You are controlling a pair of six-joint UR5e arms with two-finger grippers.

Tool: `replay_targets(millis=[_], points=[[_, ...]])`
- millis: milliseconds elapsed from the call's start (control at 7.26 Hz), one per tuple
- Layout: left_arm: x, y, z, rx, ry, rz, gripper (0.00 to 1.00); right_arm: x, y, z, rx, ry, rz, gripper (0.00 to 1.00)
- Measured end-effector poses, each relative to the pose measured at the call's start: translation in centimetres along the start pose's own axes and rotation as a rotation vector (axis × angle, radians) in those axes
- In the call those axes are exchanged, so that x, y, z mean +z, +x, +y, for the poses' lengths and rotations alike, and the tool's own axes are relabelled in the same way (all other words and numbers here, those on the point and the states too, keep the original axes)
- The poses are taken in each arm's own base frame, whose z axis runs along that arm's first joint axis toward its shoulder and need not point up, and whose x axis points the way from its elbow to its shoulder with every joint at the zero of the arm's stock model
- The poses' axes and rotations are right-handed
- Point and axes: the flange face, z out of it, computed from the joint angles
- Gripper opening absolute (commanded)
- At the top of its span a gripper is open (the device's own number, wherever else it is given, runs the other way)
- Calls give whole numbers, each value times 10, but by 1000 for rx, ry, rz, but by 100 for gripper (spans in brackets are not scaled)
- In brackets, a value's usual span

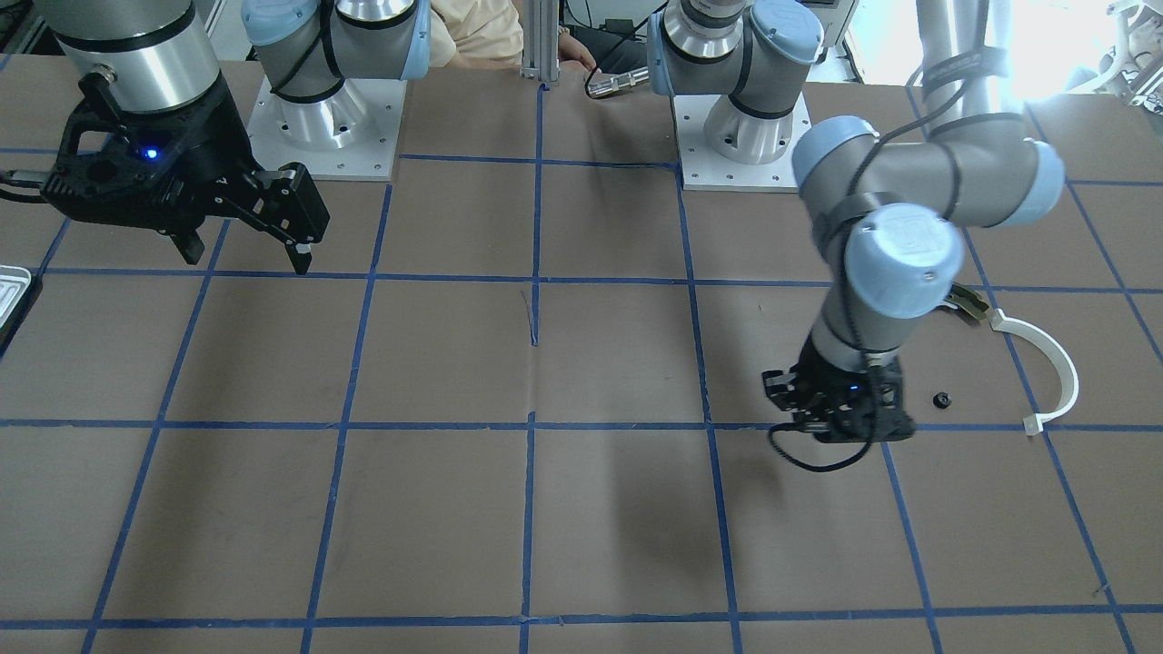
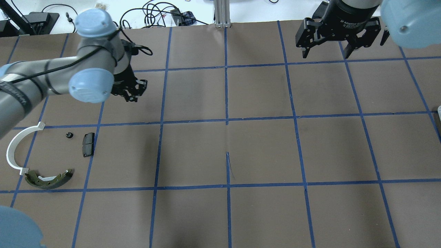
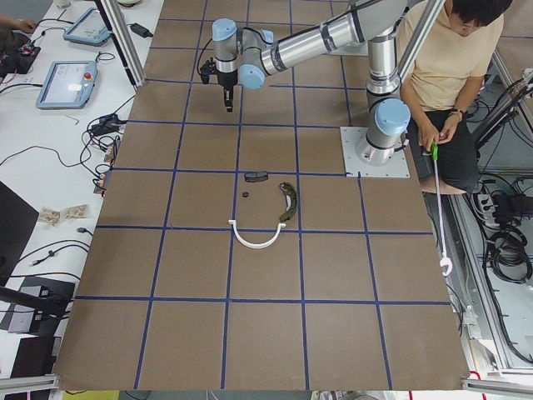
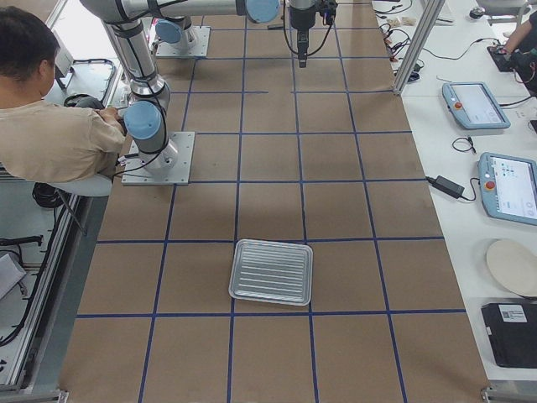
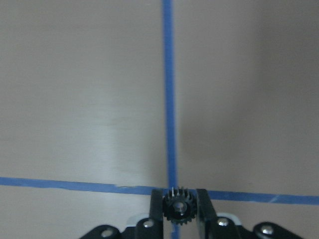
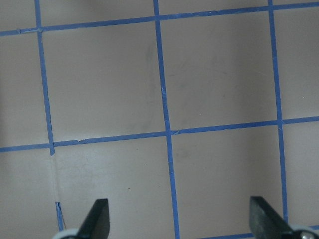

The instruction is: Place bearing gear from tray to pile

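My left gripper [image 5: 178,219] is shut on a small black toothed bearing gear [image 5: 178,208] and holds it above the brown table, over a blue tape line. In the overhead view this gripper [image 2: 132,91] is beyond the pile and apart from it. The pile holds an olive brake shoe [image 2: 50,179], a white half-ring [image 2: 15,148], a black pad [image 2: 88,144] and a small black part [image 2: 69,135]. My right gripper [image 2: 325,53] is open and empty, high over the far right of the table. The silver ridged tray [image 4: 272,271] lies empty at the table's right end.
The brown table [image 2: 227,151] is crossed by a grid of blue tape. A corner of the tray shows at the edge of the front view [image 1: 11,291]. A person sits behind the arm bases [image 3: 450,75]. Cables and tablets lie beyond the far edge.
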Motion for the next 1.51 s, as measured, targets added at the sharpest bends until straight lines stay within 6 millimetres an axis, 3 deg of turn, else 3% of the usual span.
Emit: replay_targets(millis=[275, 551, 689, 826, 964, 1240, 1515], points=[[12, -107, 28, 74, -37, 28, 0, 0, 0, 0, 0, 0, 0, 100], [43, -202, 65, 131, -31, 94, 0, 0, 0, 0, 0, 0, 0, 100], [64, -243, 80, 156, -10, 118, 0, 0, 0, 0, 0, -1, 0, 100], [86, -271, 95, 173, 16, 141, 0, 0, 0, 0, 0, -1, 0, 100], [107, -285, 104, 185, 53, 153, 4, 0, 0, 0, 0, -1, 0, 100], [139, -289, 113, 192, 73, 163, 57, 0, 0, 0, 0, 0, -1, 100], [147, -290, 111, 197, 84, 160, 62, 0, 0, 0, 0, 0, -1, 100]])
